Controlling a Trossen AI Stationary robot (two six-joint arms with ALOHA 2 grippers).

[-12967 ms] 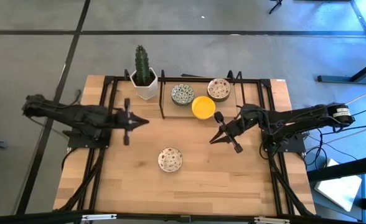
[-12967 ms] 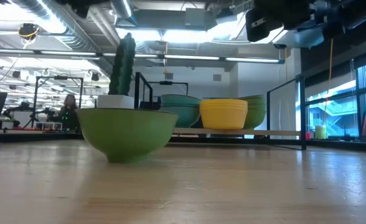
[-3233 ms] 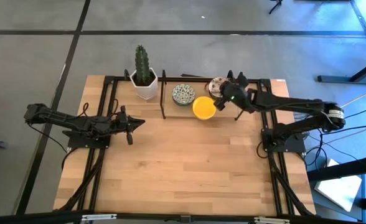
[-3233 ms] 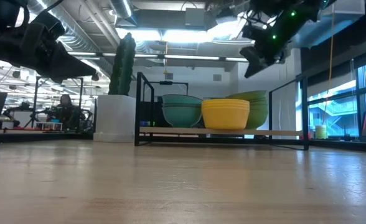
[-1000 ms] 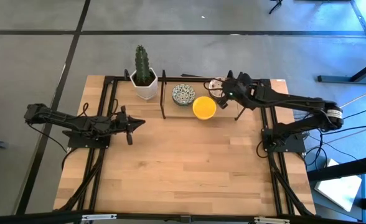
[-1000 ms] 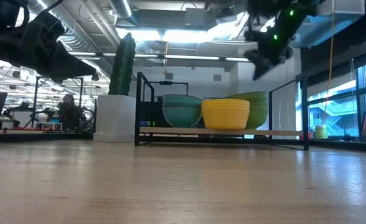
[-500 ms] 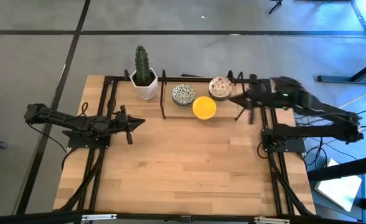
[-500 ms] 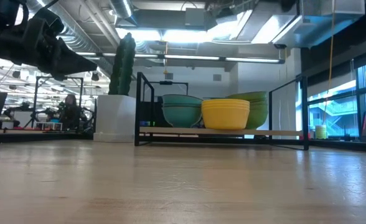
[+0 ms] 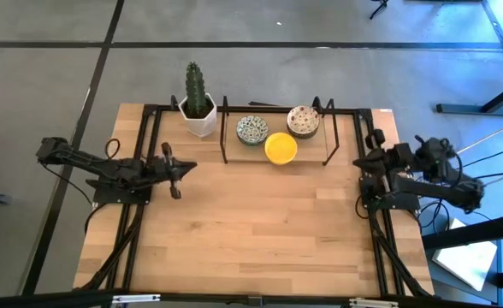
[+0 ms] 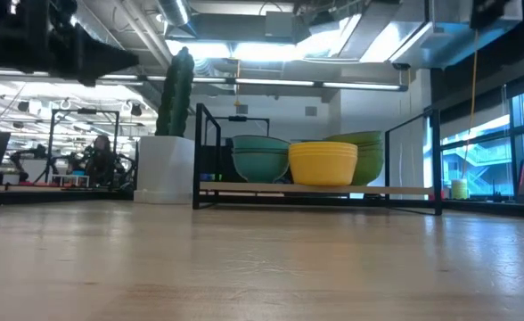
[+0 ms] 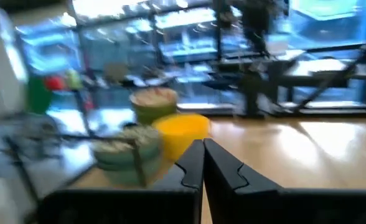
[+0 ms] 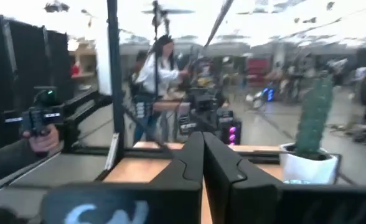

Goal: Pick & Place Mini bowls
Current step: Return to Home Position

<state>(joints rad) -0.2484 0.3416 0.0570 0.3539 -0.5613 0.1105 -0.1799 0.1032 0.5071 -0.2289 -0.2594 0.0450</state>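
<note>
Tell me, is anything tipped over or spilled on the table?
No, nothing stands out. The three stacks of mini bowls sit neatly on the shelf, the cactus pot stands upright beside it, and the left hand and right hand are shut, out at the sides.

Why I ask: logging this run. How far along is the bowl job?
Done: all visible mini bowls sit stacked on the shelf, blue-green, yellow, speckled. In hand: nothing; left gripper and right gripper are shut, empty, near the table's sides. Left: seemingly only parking the arms.
</note>
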